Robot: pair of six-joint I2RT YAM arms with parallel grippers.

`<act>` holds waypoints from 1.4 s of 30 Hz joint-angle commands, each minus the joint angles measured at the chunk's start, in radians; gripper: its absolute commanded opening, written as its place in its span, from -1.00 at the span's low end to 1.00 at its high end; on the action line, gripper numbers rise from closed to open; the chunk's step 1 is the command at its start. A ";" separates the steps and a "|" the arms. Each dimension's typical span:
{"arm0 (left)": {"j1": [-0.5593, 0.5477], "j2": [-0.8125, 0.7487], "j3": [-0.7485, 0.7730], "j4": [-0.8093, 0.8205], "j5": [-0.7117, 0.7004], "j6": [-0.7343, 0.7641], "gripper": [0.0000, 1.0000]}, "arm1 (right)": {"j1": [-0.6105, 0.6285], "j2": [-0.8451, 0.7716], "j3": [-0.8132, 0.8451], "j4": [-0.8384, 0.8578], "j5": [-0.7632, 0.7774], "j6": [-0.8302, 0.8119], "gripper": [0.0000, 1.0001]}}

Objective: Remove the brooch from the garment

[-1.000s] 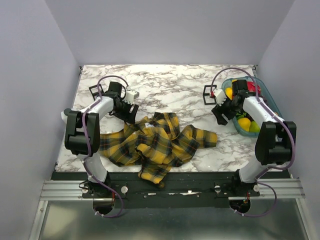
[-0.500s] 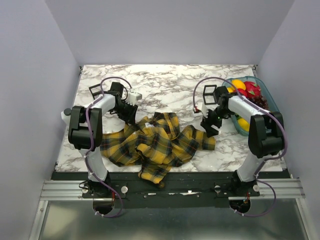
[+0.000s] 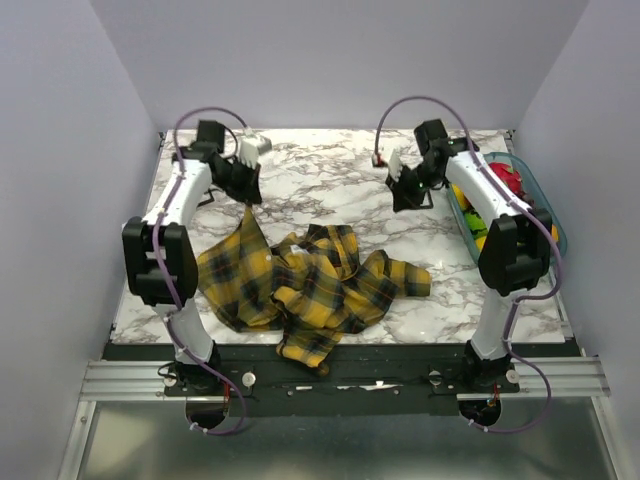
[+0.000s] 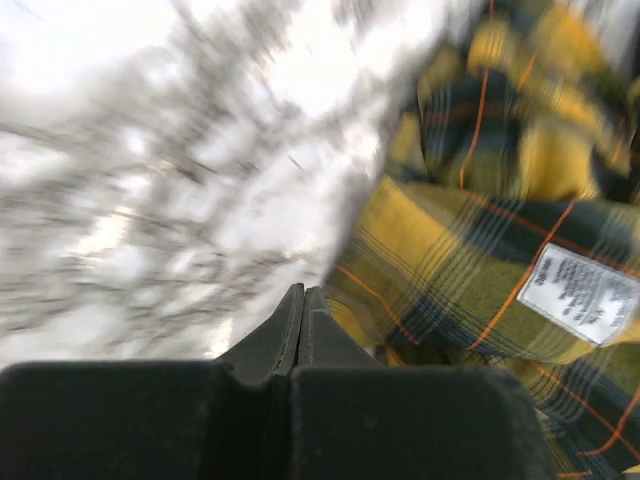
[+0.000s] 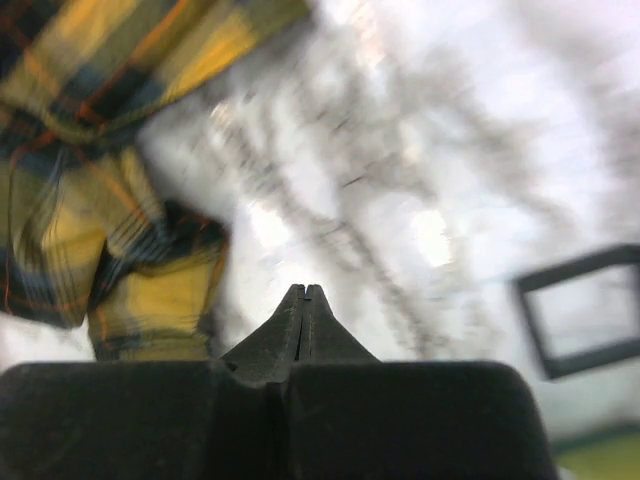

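Observation:
The garment [image 3: 310, 280], a yellow and dark plaid shirt, lies crumpled on the marble table near the front. Its left part is drawn up into a peak that ends at my left gripper [image 3: 247, 200]. That gripper is shut, its fingers pressed together in the left wrist view [image 4: 303, 290], with the plaid cloth [image 4: 470, 250] hanging right beside them. My right gripper [image 3: 398, 202] is shut on nothing above bare marble at the back right [image 5: 303, 288]; the shirt's edge [image 5: 120, 200] lies to its left. The brooch is hidden from all views.
A white care label [image 4: 578, 295] shows on the cloth. A black square frame [image 5: 585, 310] lies on the marble to the right of my right gripper. A teal basket [image 3: 545, 215] of coloured fruit stands at the table's right edge.
Both grippers have shut. My left arm rose toward the back left, pulling the shirt's left part up. My right arm swung from the basket past the shirt to the back.

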 commanded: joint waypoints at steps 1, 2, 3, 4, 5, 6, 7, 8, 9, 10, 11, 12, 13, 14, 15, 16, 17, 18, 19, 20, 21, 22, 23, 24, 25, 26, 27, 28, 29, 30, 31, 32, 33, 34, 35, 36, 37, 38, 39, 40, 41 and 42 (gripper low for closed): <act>0.090 -0.146 0.223 -0.057 0.051 -0.017 -1.00 | -0.016 -0.042 0.207 0.047 -0.062 0.156 -0.99; 0.098 -0.155 0.285 -0.071 0.045 -0.018 -1.00 | -0.019 -0.040 0.232 0.051 -0.065 0.168 -0.99; 0.103 -0.175 0.311 -0.082 0.043 -0.020 -1.00 | -0.019 -0.043 0.267 0.055 -0.068 0.189 -0.99; 0.106 -0.187 0.333 -0.088 0.040 -0.025 -1.00 | -0.020 -0.049 0.269 0.056 -0.074 0.193 -0.99; 0.108 -0.200 0.362 -0.109 0.028 -0.023 -1.00 | -0.020 -0.055 0.260 0.048 -0.082 0.189 -0.99; 0.108 -0.229 0.371 -0.120 0.017 -0.022 -1.00 | -0.019 -0.057 0.247 0.033 -0.096 0.158 -0.98; 0.109 -0.246 0.371 -0.137 0.011 -0.018 -1.00 | -0.016 -0.062 0.202 0.004 -0.096 0.144 -0.72; 0.111 -0.264 0.356 -0.179 -0.003 0.010 -1.00 | -0.016 -0.068 0.171 -0.010 -0.093 0.125 -0.51; 0.111 -0.310 0.334 -0.203 -0.013 0.032 -1.00 | -0.016 -0.075 0.136 -0.013 -0.073 0.102 -0.30; 0.112 -0.338 0.307 -0.226 -0.030 0.061 -1.00 | -0.016 -0.088 0.049 -0.008 -0.059 0.087 0.02; 0.112 -0.364 0.234 -0.278 -0.046 0.121 -1.00 | -0.016 -0.124 0.002 0.010 -0.045 0.075 0.15; 0.114 -0.419 0.187 -0.305 -0.079 0.156 -1.00 | -0.016 -0.146 -0.051 0.028 -0.018 0.052 0.24; 0.114 -0.446 0.143 -0.333 -0.095 0.188 -1.00 | -0.017 -0.166 -0.094 0.063 -0.008 0.041 0.38; 0.115 -0.471 0.042 -0.376 -0.108 0.216 -1.00 | -0.016 -0.198 -0.162 0.073 -0.005 0.032 0.44; 0.115 -0.518 -0.012 -0.384 -0.150 0.259 -1.00 | -0.014 -0.206 -0.185 0.074 -0.013 0.012 0.46; 0.115 -0.542 -0.064 -0.376 -0.168 0.264 -0.79 | -0.010 -0.212 -0.204 0.070 -0.017 0.001 0.55; 0.115 -0.562 -0.154 -0.331 -0.187 0.262 -0.60 | -0.004 -0.212 -0.242 0.065 -0.022 -0.013 0.56; 0.115 -0.588 -0.190 -0.300 -0.194 0.244 -0.49 | 0.004 -0.209 -0.262 0.064 -0.015 -0.048 0.56; 0.115 -0.595 -0.215 -0.271 -0.196 0.230 -0.35 | 0.021 -0.206 -0.288 0.071 -0.004 -0.063 0.61; 0.115 -0.600 -0.238 -0.213 -0.185 0.213 -0.27 | 0.030 -0.204 -0.309 0.081 0.008 -0.077 0.62; 0.115 -0.593 -0.239 -0.180 -0.173 0.189 -0.18 | 0.039 -0.198 -0.354 0.093 0.030 -0.099 0.62; 0.115 -0.585 -0.239 -0.151 -0.140 0.128 -0.05 | 0.058 -0.194 -0.371 0.120 0.041 -0.105 0.62; 0.114 -0.573 -0.230 -0.107 -0.121 0.109 0.00 | 0.067 -0.186 -0.385 0.133 0.051 -0.108 0.62; 0.114 -0.542 -0.226 -0.091 -0.100 0.094 0.06 | 0.078 -0.175 -0.403 0.142 0.073 -0.113 0.62; 0.111 -0.524 -0.224 -0.074 -0.086 0.078 0.13 | 0.093 -0.152 -0.403 0.144 0.079 -0.116 0.62; 0.108 -0.504 -0.230 -0.041 -0.067 0.074 0.18 | 0.101 -0.138 -0.400 0.140 0.081 -0.117 0.62; 0.103 -0.469 -0.241 -0.014 -0.066 0.066 0.20 | 0.107 -0.128 -0.394 0.136 0.076 -0.116 0.61; 0.100 -0.448 -0.252 0.015 -0.063 0.055 0.25 | 0.112 -0.114 -0.386 0.142 0.075 -0.110 0.50; 0.095 -0.429 -0.270 0.067 -0.038 0.040 0.26 | 0.122 -0.092 -0.382 0.153 0.079 -0.099 0.39; 0.094 -0.384 -0.273 0.088 -0.021 0.035 0.28 | 0.125 -0.077 -0.373 0.160 0.088 -0.084 0.29; 0.091 -0.358 -0.272 0.101 0.005 0.034 0.32 | 0.127 -0.062 -0.336 0.150 0.085 -0.061 0.12; 0.088 -0.332 -0.263 0.118 0.026 0.029 0.35 | 0.127 -0.031 -0.314 0.138 0.076 -0.053 -0.01; 0.080 -0.279 -0.255 0.119 0.061 0.026 0.35 | 0.127 -0.020 -0.288 0.125 0.056 -0.027 -0.16; 0.075 -0.254 -0.246 0.118 0.077 0.026 0.35 | 0.127 -0.011 -0.265 0.096 0.045 -0.016 -0.41; 0.075 -0.231 -0.226 0.101 0.088 0.029 0.34 | 0.127 0.000 -0.223 0.078 0.035 -0.013 -0.52; 0.075 -0.192 -0.217 0.090 0.095 0.046 0.34 | 0.127 0.010 -0.207 0.062 0.019 -0.008 -0.61; 0.074 -0.178 -0.209 0.079 0.095 0.052 0.32 | 0.127 0.010 -0.195 0.047 0.018 0.007 -0.76; 0.075 -0.168 -0.200 0.058 0.097 0.060 0.30 | 0.125 0.009 -0.182 0.044 0.018 0.010 -0.86; 0.075 -0.160 -0.197 0.050 0.099 0.070 0.29 | 0.127 -0.006 -0.176 0.044 0.021 0.016 -0.89; 0.075 -0.160 -0.195 0.044 0.094 0.080 0.27 | 0.127 -0.014 -0.176 0.042 0.019 0.024 -0.89; 0.075 -0.166 -0.195 0.035 0.092 0.083 0.27 | 0.127 -0.023 -0.178 0.041 0.019 0.027 -0.85; 0.075 -0.178 -0.196 0.033 0.092 0.086 0.27 | 0.127 -0.031 -0.181 0.038 0.003 0.028 -0.73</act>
